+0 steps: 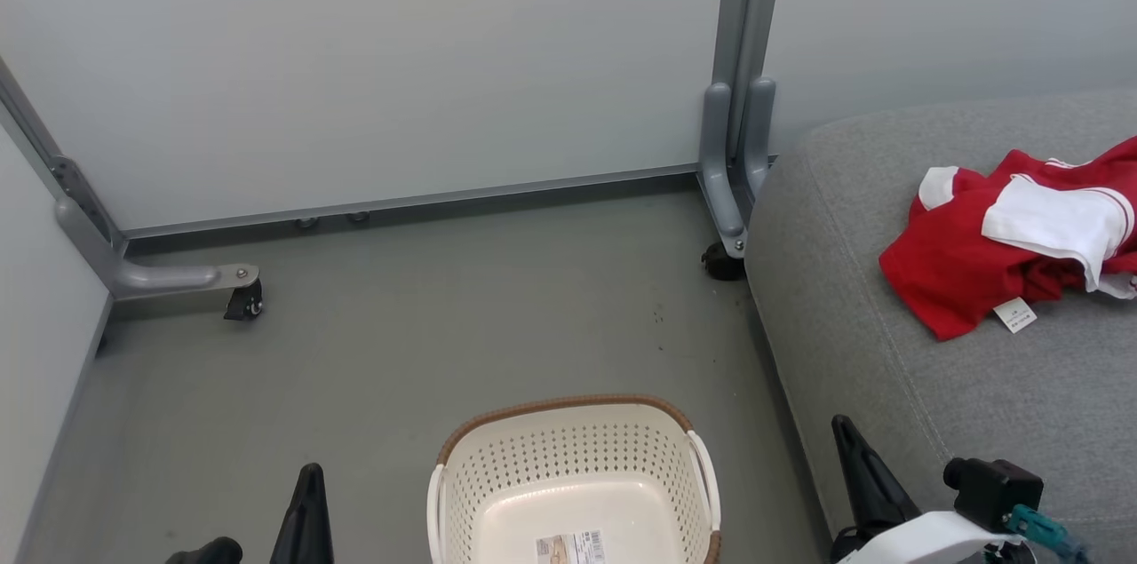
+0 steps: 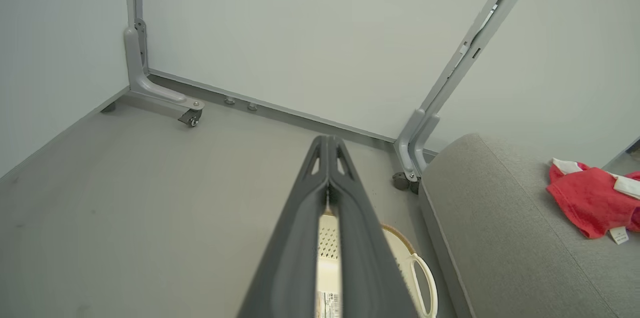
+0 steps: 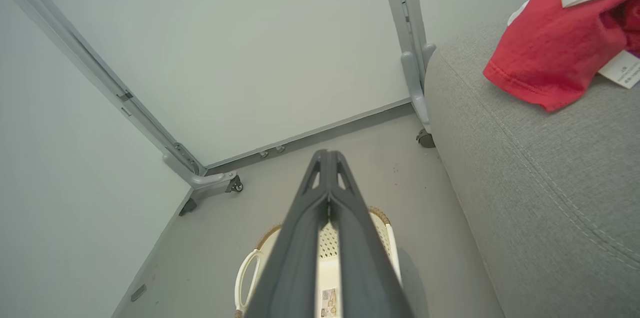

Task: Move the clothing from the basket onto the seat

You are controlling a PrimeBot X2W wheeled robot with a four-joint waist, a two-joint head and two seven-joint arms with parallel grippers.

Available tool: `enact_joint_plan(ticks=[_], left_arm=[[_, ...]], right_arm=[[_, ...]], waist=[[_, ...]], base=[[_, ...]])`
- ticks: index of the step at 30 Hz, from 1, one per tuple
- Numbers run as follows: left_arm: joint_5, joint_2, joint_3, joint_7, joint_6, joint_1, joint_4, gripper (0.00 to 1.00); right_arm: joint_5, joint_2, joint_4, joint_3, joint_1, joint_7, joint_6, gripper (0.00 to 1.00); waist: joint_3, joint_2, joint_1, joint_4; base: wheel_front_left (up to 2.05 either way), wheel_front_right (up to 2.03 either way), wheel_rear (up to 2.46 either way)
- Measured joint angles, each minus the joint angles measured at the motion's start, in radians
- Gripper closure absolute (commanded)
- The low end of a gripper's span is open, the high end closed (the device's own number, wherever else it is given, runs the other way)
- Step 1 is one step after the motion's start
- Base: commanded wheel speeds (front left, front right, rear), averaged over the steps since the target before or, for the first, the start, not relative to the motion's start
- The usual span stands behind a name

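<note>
Grey floor (image 1: 400,351) and pale panels (image 1: 355,58) frame my cream perforated plastic basket with brown woven-look rim (image 1: 568,409), bare inside (just a label (image 1: 573,546)). Crumpled red-and-white fabric clothing (image 1: 968,271) lies on the big grey woven sofa seat (image 1: 888,386), ahead and right of my right gripper (image 1: 848,444), the nearer one; both it and my left gripper (image 1: 309,480) are pinched together, empty

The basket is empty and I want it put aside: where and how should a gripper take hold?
Probably a white side handle, from straight above: the basket stands upright on the floor, and each handle loops off the rim, leaving a gap for one finger.
</note>
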Motion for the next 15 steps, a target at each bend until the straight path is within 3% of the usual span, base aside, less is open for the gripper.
enact_joint_plan(ticks=[15], left_arm=[[-0.239, 0.008, 0.030, 0.054, -0.025, -0.060, 0.027, 1.00]], right_arm=[[0.241, -0.002, 0.007, -0.043, -0.040, 0.052, 0.000, 1.00]], waist=[[0.016, 0.0000, 0.0000, 0.006]], base=[[0.00, 0.00, 0.00]])
